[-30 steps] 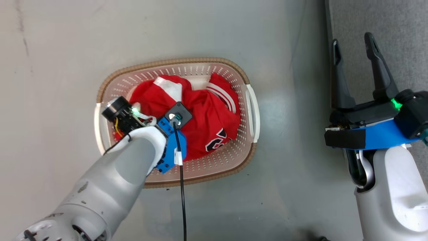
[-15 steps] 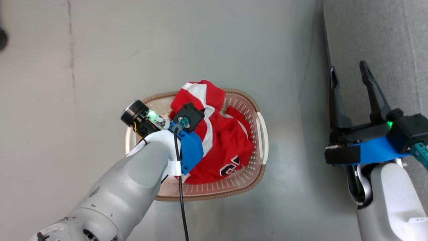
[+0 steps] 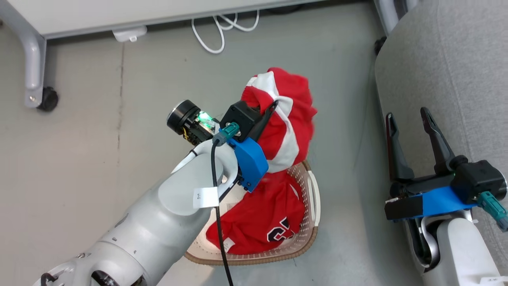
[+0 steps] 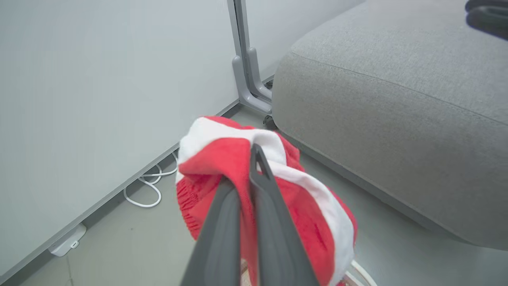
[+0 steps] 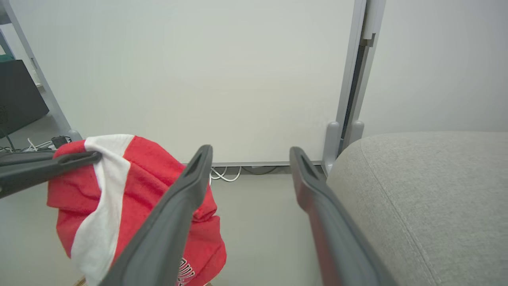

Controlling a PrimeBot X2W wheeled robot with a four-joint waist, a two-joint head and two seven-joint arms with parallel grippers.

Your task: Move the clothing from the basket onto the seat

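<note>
Lab-like room, bare grey floor, wheeled white partition, loose cables, grey sofa

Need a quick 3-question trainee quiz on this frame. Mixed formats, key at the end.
1. Fill in: the lettered red shirt lies in the ___.
2. What is the left hand gripping? A) the white-striped shirt B) the lettered red shirt C) nothing
3. True or false: the right hand is open and empty.

Key: 1 basket. 2 A. 3 true.
</note>
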